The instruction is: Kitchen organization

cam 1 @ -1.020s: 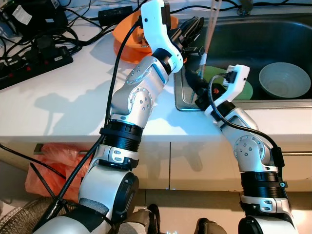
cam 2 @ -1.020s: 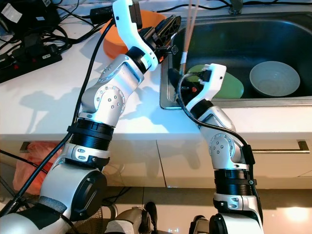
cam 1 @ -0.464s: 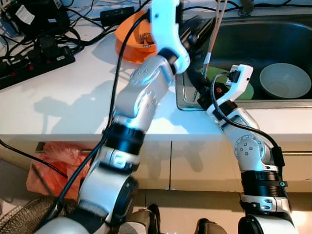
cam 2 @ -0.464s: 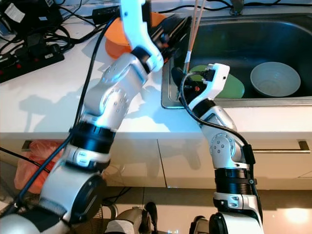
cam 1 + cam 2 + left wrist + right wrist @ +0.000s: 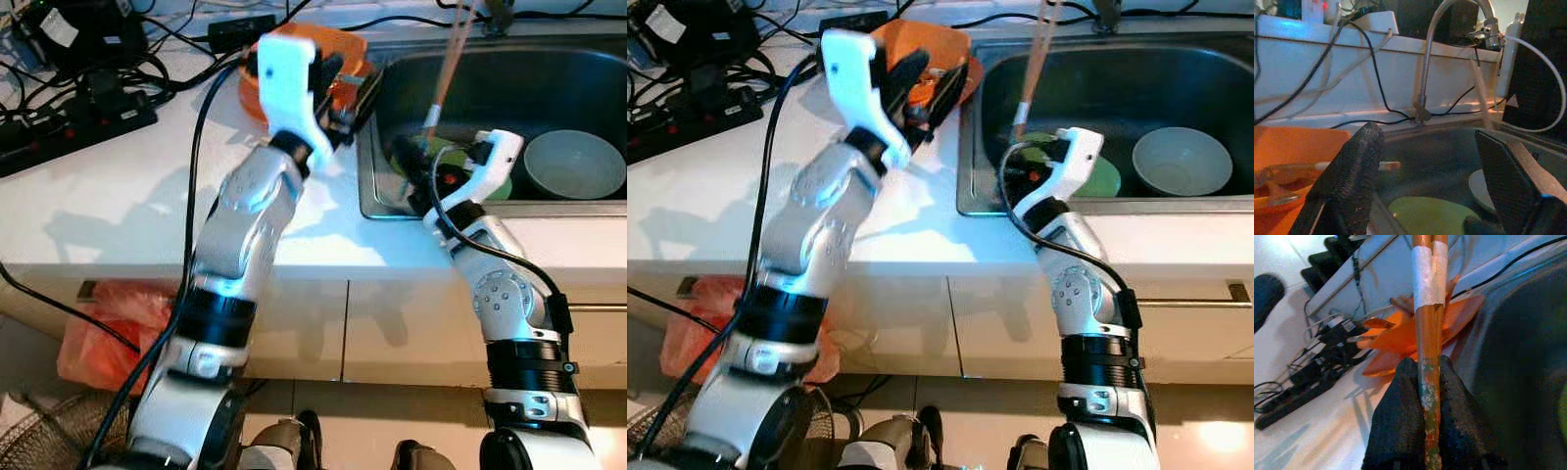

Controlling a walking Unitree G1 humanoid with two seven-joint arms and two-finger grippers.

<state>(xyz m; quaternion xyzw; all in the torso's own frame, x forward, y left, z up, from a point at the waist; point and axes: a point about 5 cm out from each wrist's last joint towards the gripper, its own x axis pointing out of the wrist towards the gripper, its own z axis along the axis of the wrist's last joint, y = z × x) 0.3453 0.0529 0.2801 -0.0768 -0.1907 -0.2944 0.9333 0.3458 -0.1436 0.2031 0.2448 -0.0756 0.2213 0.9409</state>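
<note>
Orange bowl point(image 5: 338, 69) and black cables point(image 5: 88, 83) flank the steel sink point(image 5: 549, 69).

Orange chopsticks point(image 5: 1428, 382) banded in white tape, black pincer fingers point(image 5: 1400, 431), an orange basket point(image 5: 338, 59) upper centre, green plate point(image 5: 1102, 176), pale bowl point(image 5: 1181, 162), white counter point(image 5: 127, 186).

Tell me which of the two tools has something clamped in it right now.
The right tool, at the sink's left edge: its fingers are shut on the taped pair of chopsticks. The left tool, over the orange bowl, is open with nothing in it.
</note>
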